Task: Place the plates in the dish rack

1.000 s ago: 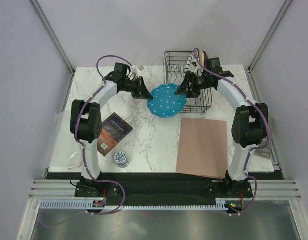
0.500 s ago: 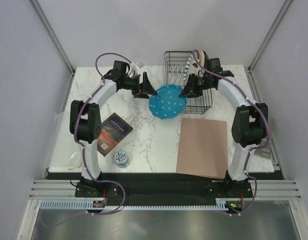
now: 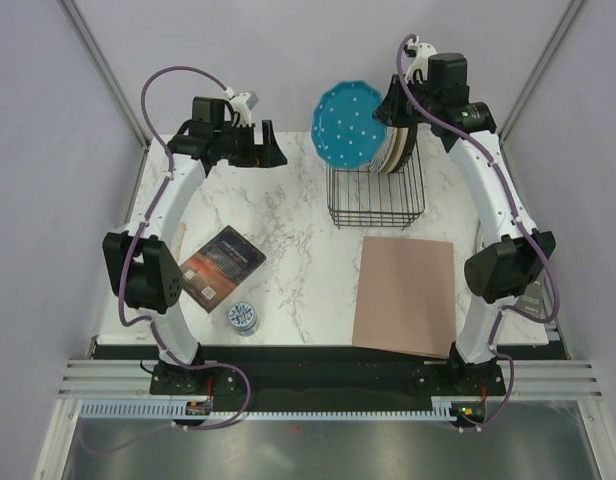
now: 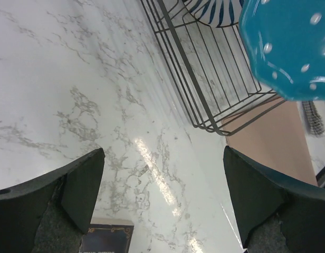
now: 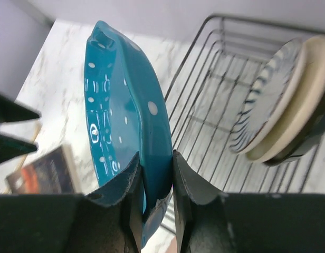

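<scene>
The teal plate with white dots (image 3: 350,122) (image 5: 125,105) (image 4: 294,47) hangs on edge in the air above the left rear end of the black wire dish rack (image 3: 376,195) (image 5: 215,105) (image 4: 204,79). My right gripper (image 3: 388,108) (image 5: 156,179) is shut on its rim. Inside the rack, a black-striped white plate (image 5: 268,95) (image 4: 215,8) and a cream plate (image 5: 305,89) stand upright against the right end. My left gripper (image 3: 270,147) (image 4: 162,195) is open and empty, high over the marble at the back left, well apart from the teal plate.
A dark book (image 3: 221,265) (image 4: 107,240) and a small blue-and-white cup (image 3: 243,317) lie at the front left of the table. A pink mat (image 3: 406,295) (image 4: 263,132) lies in front of the rack. Frame posts stand at the back corners.
The left gripper let go of the teal plate, opened wide and drew back to the left rear. The right gripper closed on the plate's rim and raised it on edge above the rack.
</scene>
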Available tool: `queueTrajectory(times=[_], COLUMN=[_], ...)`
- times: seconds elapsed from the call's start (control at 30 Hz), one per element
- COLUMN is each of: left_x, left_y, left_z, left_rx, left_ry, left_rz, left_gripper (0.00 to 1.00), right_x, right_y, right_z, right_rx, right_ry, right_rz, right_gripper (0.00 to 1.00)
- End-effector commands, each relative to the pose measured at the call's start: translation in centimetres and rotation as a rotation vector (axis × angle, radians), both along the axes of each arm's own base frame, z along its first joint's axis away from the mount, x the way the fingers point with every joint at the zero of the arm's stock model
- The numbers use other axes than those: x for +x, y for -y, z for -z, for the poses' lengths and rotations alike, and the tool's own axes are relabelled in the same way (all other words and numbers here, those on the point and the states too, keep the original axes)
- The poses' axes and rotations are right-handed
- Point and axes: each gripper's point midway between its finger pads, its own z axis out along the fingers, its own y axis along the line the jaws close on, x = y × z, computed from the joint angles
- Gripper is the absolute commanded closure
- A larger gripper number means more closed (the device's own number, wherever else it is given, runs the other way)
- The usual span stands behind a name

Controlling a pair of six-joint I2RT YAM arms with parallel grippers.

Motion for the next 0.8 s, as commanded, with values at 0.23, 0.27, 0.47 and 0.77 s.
queueTrajectory(times=[0.23, 0.27, 0.47, 0.77], left_x=[-1.6, -1.7, -1.9, -1.9], left_y=[-4.0, -4.1, -4.3, -4.1], left_z=[0.9, 0.9, 1.0, 1.2], left_rx=[0.194, 0.197, 0.204, 0.192], left_ry=[0.065, 0.068, 0.073, 0.060], left_rz=[-0.111, -0.114, -0.118, -0.119], left_gripper=[0.00, 0.00, 0.00, 0.00], right_x=[4.8, 5.0, 5.6, 7.0], right_y=[5.4, 5.4, 5.8, 5.1], right_z=[-8.2, -8.6, -9.0, -5.4], right_rx=[-0.267, -0.265, -0.331, -0.474], right_ry=[0.400, 0.423, 0.458, 0.418], right_rz=[0.739, 0.771, 0.887, 0.866], right_gripper=[1.00, 1.00, 1.00, 1.00])
